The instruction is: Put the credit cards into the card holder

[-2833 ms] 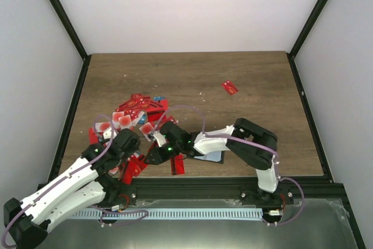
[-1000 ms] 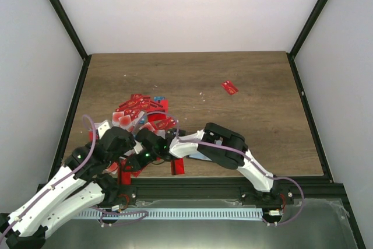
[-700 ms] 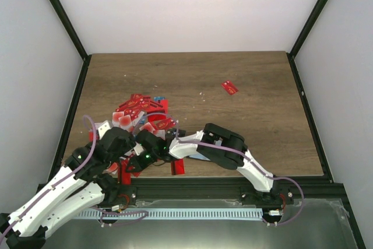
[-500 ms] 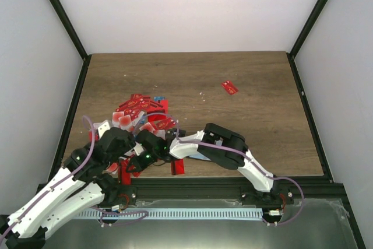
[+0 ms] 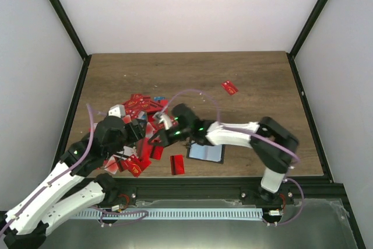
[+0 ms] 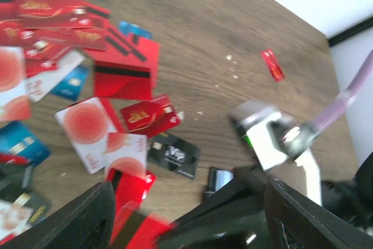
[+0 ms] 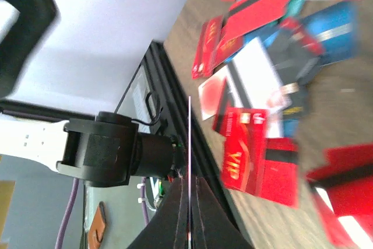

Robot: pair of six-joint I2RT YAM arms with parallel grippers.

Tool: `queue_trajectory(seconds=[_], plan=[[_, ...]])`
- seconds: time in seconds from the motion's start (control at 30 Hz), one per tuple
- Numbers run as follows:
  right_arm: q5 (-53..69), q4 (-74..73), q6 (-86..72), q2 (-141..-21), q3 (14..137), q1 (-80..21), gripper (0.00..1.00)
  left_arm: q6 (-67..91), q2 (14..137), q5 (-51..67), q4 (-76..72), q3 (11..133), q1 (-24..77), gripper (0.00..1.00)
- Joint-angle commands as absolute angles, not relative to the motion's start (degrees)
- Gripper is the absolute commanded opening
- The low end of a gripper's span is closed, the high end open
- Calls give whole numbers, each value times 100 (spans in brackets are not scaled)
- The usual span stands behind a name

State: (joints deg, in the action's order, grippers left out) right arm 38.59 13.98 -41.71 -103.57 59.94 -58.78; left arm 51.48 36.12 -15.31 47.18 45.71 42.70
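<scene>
Top view — credit cards (image 5: pixel 137 115) lie heaped left of the card holder (image 5: pixel 205 151), which rests on the desk (image 5: pixel 262 86). Left wrist view: left tool (image 6: pixel 186 214) spread above the credit cards. Right wrist view — right tool (image 7: pixel 189 202) pinches one edge-on card (image 7: pixel 189 144), fingers pressed together.

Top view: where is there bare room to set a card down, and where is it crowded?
Free: the far strip behind the card pile, and the right side around the lone red card. Crowded: near left, pile to card holder.
</scene>
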Motion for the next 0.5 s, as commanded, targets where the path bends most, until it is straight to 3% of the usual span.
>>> queue_trajectory(seconds=[0.0,0.17,0.47], plan=[[3906,1227,-3903,-9098,5015,-4961,1,4242,4000,-664,3593,4682,4288,72],[3867,643,-3462,-7430,3957,-3987,1,3465,4399,220,2084,4077,4284,72],[3095,-1473,-2913,-4843,3506,-3878,1,3080,4831,2608,-1905,2320,4288,71]])
